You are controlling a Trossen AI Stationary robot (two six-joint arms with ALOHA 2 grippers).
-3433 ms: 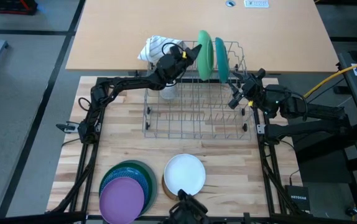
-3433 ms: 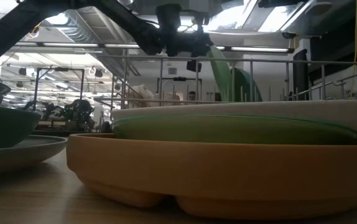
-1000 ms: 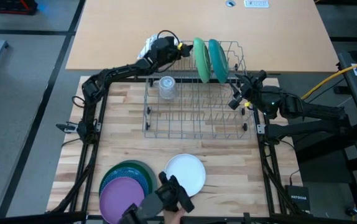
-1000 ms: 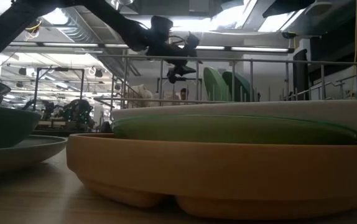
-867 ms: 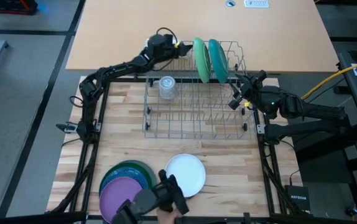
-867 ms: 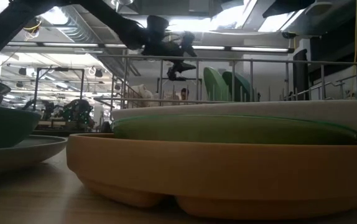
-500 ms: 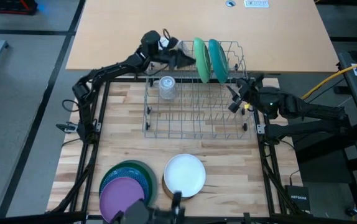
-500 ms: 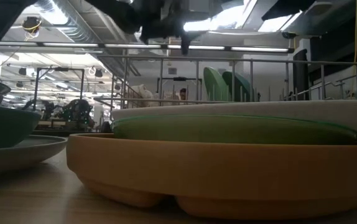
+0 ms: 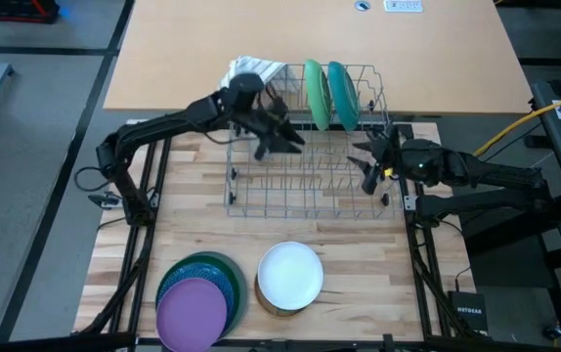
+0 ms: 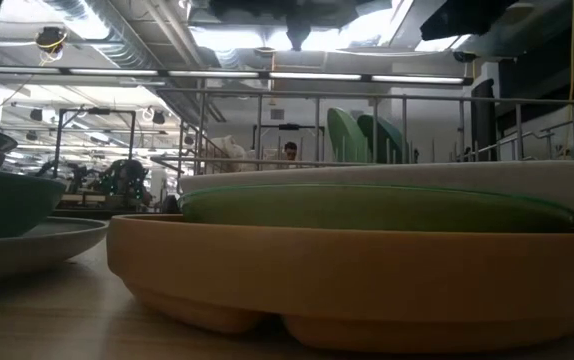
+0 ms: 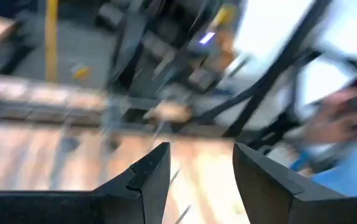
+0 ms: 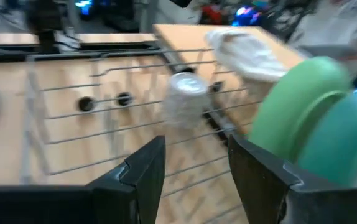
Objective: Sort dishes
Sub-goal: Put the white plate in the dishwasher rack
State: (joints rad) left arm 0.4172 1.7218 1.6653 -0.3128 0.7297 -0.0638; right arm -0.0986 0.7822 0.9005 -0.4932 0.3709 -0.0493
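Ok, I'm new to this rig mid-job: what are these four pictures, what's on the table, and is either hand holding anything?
Two dark robot arms work at a wooden table. One picture looks straight down, one looks level from the tabletop, and two sit on the wrists.

A wire rack holds a green plate and a teal plate upright. Near the front edge lie a purple-topped stack and a white plate on a tan dish.

The left hand hangs over the rack, the right hand at its right end. Both are open and empty.
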